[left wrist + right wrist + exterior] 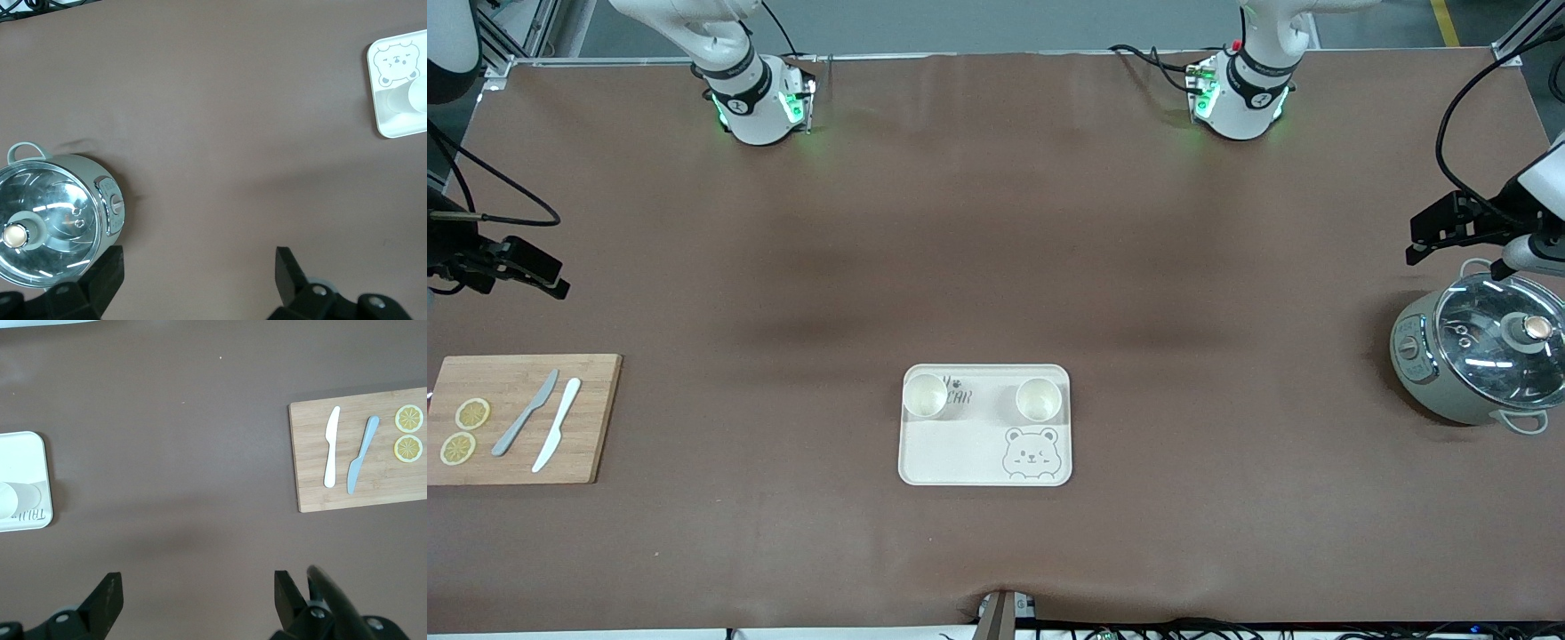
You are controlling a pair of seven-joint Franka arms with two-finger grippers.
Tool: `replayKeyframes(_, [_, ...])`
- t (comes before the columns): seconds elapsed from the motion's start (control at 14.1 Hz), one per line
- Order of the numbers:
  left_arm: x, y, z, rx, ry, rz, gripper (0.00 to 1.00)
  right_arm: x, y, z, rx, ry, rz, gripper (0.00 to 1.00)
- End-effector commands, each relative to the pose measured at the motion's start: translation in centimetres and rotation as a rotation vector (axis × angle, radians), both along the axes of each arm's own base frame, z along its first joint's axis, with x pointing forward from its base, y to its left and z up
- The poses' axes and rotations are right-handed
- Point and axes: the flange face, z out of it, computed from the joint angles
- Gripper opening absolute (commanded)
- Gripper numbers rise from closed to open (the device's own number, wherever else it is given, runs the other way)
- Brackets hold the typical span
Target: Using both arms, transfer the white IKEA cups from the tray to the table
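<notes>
Approach step: both cups (925, 395) stand on the tray (960, 458). My left gripper (197, 273) and right gripper (197, 597), jaws open and empty, are well away from them.

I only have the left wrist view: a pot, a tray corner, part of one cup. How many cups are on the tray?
Observer: Two cups, both upright on the tray, along its edge farther from the front camera.
Operator: Where is the right claw?
Observer: The right claw is open and empty, over the table by a cutting board at the right arm's end.
Operator: Anything on that board?
Observer: Two knives and two lemon slices.
Operator: How does my left claw sit overall?
Observer: The left claw is open over the table beside the pot, well away from the tray.
</notes>
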Motion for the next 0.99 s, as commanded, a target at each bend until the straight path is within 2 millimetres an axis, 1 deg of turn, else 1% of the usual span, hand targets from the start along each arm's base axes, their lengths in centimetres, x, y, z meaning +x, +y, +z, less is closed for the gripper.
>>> replayKeyframes(0.0, [0.1, -0.1, 0.3, 0.017, -0.01, -0.01, 1.0, -1.0, 0.0, 0.5, -0.008, -0.004, 0.0, 1.0])
replayKeyframes(0.14, [0.0, -0.4, 0.2, 0.004, -0.001, -0.015, 1.0, -1.0, 0.0, 0.5, -0.008, -0.004, 0.0, 1.0])
replayKeyframes(0.21, [0.3, -1.4, -0.5, -0.017, 0.012, -0.032, 1.0, -1.0, 0.0, 0.5, -0.008, -0.004, 0.0, 1.0])
replayKeyframes(0.28, [0.9, -2.5, -2.6, -0.065, 0.049, -0.02, 1.0, -1.0, 0.0, 0.5, -0.008, -0.006, 0.0, 1.0])
replayKeyframes(0.35, [1.5, -4.4, -4.0, -0.108, 0.076, -0.018, 1.0, -1.0, 0.0, 0.5, -0.008, -0.006, 0.0, 1.0])
replayKeyframes(0.43, [2.0, -6.6, -5.3, -0.109, 0.1, -0.002, 1.0, -1.0, 0.0, 0.5, -0.008, -0.004, 0.0, 1.0])
replayKeyframes(0.5, [2.5, -8.3, -6.2, -0.108, 0.109, 0.02, 1.0, -0.9, 0.0, 0.4, -0.009, -0.004, 0.001, 1.0])
replayKeyframes(0.57, [3.7, -10.3, -7.5, -0.108, 0.109, 0.026, 1.0, -0.8, 0.0, 0.2, -0.02, 0.0, 0.005, 1.0])
replayKeyframes(0.71, [5.6, -15.8, -9.7, -0.074, 0.101, 0.037, 1.0, -0.6, 0.2, 0.3, -0.056, -0.005, 0.026, 1.0])
replayKeyframes(0.85, [7.4, -21.6, -11.5, -0.016, 0.069, 0.08, 1.0, -0.5, 0.9, 0.2, -0.056, -0.005, 0.034, 1.0])
replayKeyframes(0.92, [8.0, -23.7, -12.6, -0.005, 0.065, 0.097, 1.0, -0.4, 1.4, 0.1, -0.055, -0.003, 0.037, 1.0])
